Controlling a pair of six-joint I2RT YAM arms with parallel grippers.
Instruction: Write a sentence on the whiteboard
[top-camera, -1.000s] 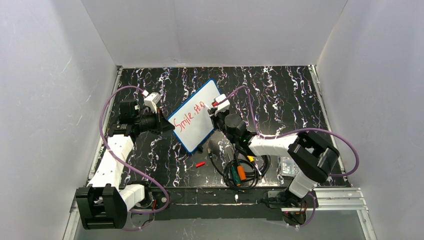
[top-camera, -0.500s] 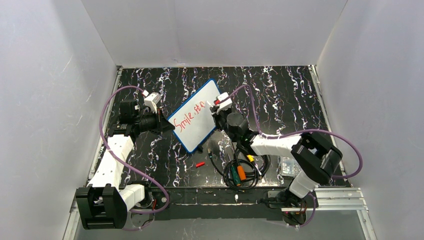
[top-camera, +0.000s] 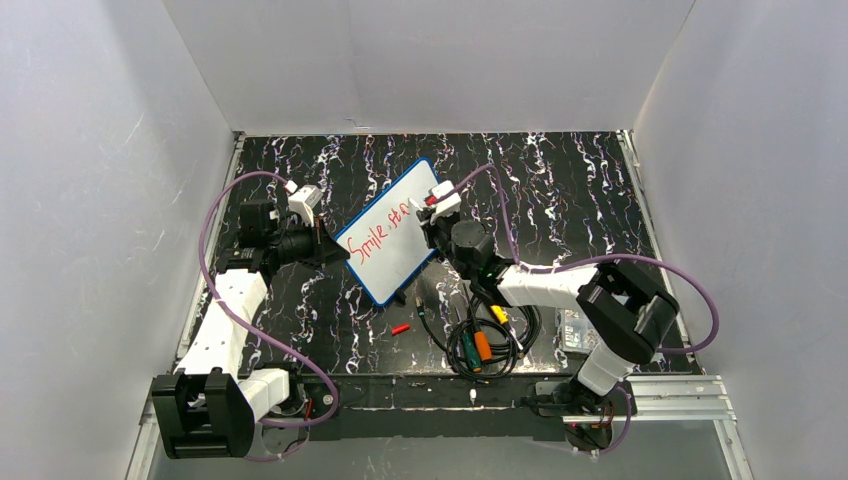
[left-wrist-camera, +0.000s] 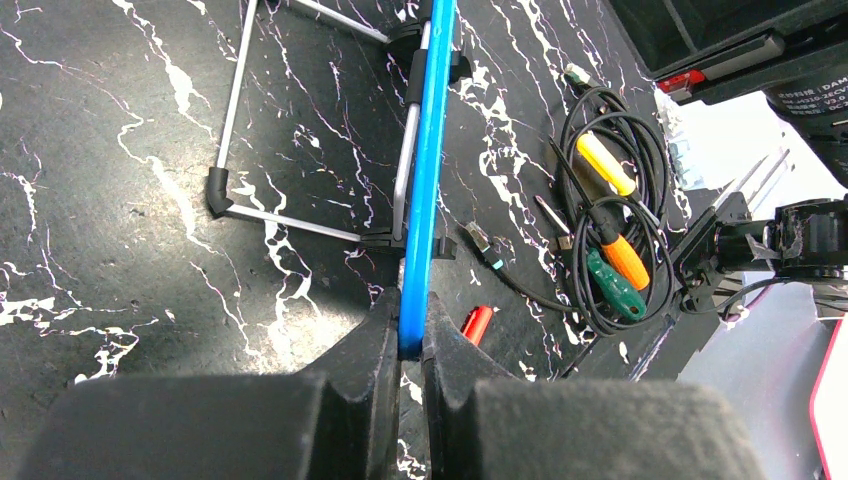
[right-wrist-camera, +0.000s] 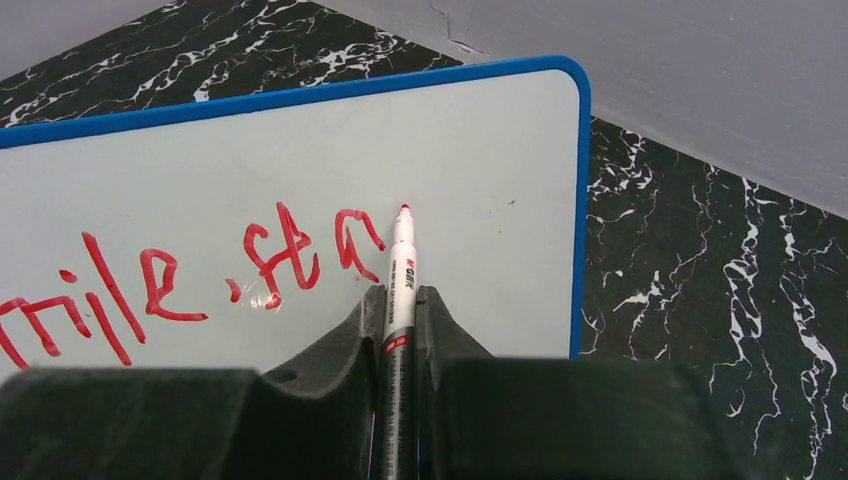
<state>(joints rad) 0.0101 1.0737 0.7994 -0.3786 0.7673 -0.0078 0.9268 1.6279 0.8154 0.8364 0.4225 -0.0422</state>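
Blue-rimmed whiteboard (top-camera: 388, 232) propped on a wire stand (left-wrist-camera: 232, 190) mid table (top-camera: 560, 190), red sentence (right-wrist-camera: 200, 275) reading "Smile sta", first letters cut off in my right wrist view, my left gripper (left-wrist-camera: 411, 315) clamped on its edge, my right gripper (right-wrist-camera: 400, 300) pinching a marker (right-wrist-camera: 403, 245), tip contact unclear.

Left end effector (left-wrist-camera: 410, 318) clamped, right end effector (right-wrist-camera: 400, 302) clamped

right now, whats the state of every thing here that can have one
whiteboard, propped on its stand, blank right of the writing
sentence, unfinished, reads "Smile sta"
marker, uncapped, tip at the whiteboard just past the "a"
left gripper, shut on the whiteboard's edge
right gripper, shut on the marker
stand, unfolded behind the whiteboard
red cap, off, lying loose on the table
cable, coiled
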